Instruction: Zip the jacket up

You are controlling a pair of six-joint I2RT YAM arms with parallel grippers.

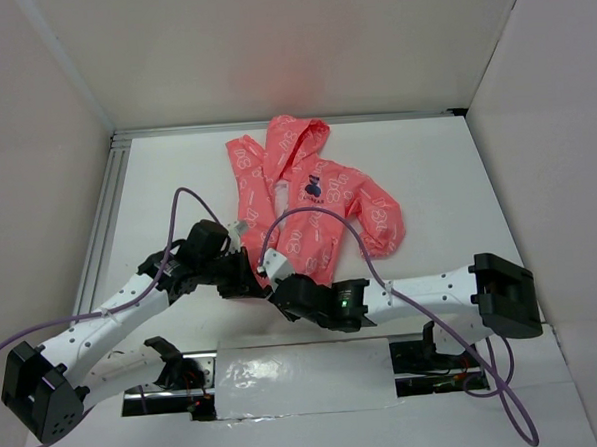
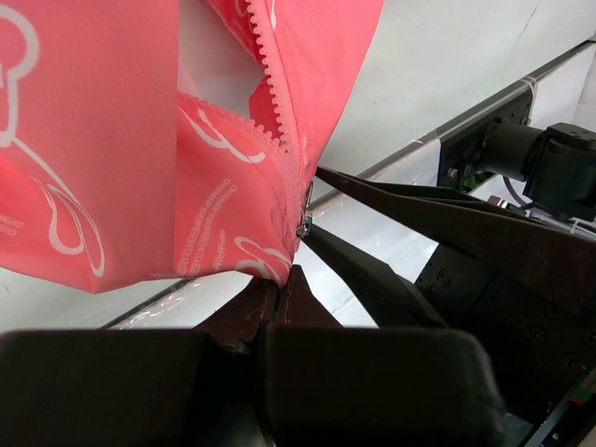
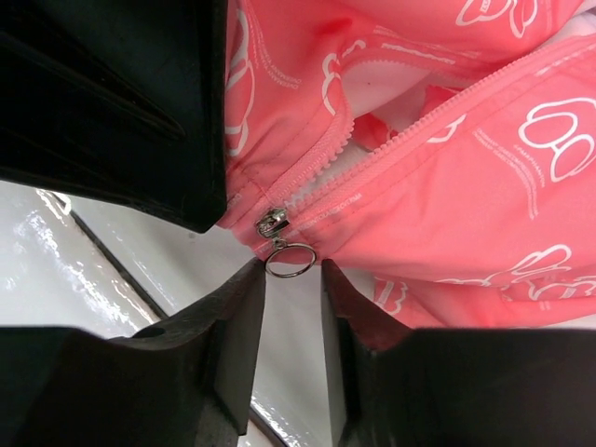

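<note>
On the left side of a white table [image 1: 457,185], seen from above, the left arm [image 1: 104,329] is stretched diagonally toward the centre, with a purple cable [image 1: 192,194] looped over it. The left gripper [image 2: 284,279] is clenched on the bottom corner of the jacket [image 1: 312,198]. In the left wrist view its two dark fingers are pressed together, with a fold of coral-pink hem pinched at their tips, right beside the lower end of the zip.

Toward the middle of the table the jacket is spread front up, with its hood [image 1: 299,138] near the far wall [image 1: 299,43] and its hem nearest the arms. A white pattern is printed all over the thin fabric, and a small dark blue emblem [image 1: 314,188] is seen on the chest. The front is unzipped. The two rows of pink zipper teeth [image 3: 438,126] are spread apart above a small metal slider [image 3: 272,222], which is seated at the very bottom of the zip. A thin metal ring pull [image 3: 291,276] is hung from the slider.

The right gripper [image 3: 291,279] is released: its fingers are parted by a narrow gap. The ring is framed just at the mouth of that gap, between the fingertips, with nothing seen clamped. On the right, the right arm [image 1: 432,292] is extended low along the near edge of the table, so that the two grippers are brought together at the hem
</note>
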